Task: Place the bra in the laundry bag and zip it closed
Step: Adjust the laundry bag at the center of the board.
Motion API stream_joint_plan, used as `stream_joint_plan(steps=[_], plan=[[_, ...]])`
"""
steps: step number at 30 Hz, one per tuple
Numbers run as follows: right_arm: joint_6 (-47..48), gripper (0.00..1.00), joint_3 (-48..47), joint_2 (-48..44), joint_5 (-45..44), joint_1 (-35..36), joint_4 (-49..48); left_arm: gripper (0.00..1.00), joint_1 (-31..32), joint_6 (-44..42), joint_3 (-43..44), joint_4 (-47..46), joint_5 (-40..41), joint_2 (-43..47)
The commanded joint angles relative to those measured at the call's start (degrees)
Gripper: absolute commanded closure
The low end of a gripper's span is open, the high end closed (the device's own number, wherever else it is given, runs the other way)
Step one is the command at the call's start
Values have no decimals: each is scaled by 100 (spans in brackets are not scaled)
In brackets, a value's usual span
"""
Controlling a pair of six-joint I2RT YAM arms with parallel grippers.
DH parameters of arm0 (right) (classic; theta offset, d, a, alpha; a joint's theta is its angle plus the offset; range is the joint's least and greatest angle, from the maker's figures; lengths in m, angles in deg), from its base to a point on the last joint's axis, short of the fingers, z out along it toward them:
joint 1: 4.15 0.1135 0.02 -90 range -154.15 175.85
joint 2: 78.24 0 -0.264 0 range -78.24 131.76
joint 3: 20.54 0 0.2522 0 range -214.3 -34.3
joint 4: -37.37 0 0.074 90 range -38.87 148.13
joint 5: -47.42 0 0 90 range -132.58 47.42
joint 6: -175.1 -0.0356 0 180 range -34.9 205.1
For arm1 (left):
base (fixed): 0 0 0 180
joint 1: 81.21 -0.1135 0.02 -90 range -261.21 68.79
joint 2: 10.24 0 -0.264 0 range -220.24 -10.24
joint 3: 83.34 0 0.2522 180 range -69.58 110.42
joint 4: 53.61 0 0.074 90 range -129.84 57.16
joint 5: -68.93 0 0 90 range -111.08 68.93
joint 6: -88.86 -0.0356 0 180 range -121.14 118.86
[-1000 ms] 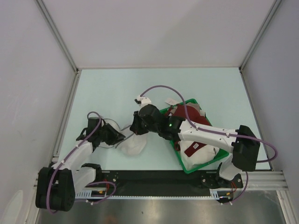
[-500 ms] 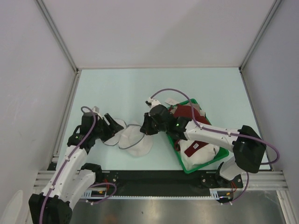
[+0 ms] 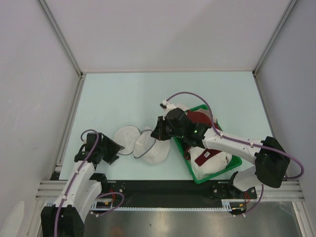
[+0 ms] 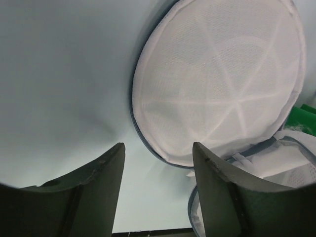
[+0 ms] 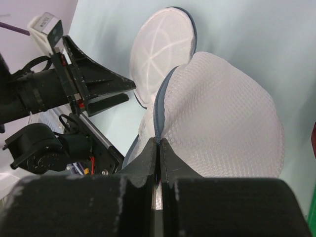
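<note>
We judge the laundry bag (image 3: 145, 145), open on the table (image 3: 118, 98) between the arms, light and floppy, best held by its zipper rim, where our right gripper (image 5: 158, 143) pinches it, our left gripper (image 4: 158, 148) gaping beside it, the soft bra (image 3: 197, 118) in the green basket (image 3: 219, 171)

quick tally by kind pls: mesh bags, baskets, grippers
laundry bag: 1 (lying open, both halves showing)
green basket: 1
grippers: 2 (left gripper, right gripper)
total: 4
</note>
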Motion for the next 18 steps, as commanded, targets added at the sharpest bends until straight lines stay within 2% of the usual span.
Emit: stream_joint_plan(steps=[1, 7, 9, 12, 13, 15, 17, 18], plan=[[25, 100, 32, -183, 155, -62, -270, 41, -49, 633, -171, -628, -5, -295], [16, 100, 23, -183, 251, -88, -323, 48, -49, 660, -206, -1059, 118, -981], [8, 100, 23, -183, 278, -88, -332, 54, -49, 651, -233, -1252, 215, -1130], [-1, 100, 23, -201, 295, -97, -332, 71, -49, 546, -259, -1376, 250, -1218], [-19, 100, 23, -192, 287, -97, -323, 83, -49, 476, -216, -1385, 320, -1201], [-10, 100, 23, -192, 286, -106, -314, 97, -49, 204, -102, -1176, 495, -1026], [-1, 100, 40, -192, 287, -123, -270, 100, -49, -103, 197, -955, 890, -754], [8, 100, 58, -183, 287, -123, -262, 100, -49, -209, 320, -693, 1040, -300]])
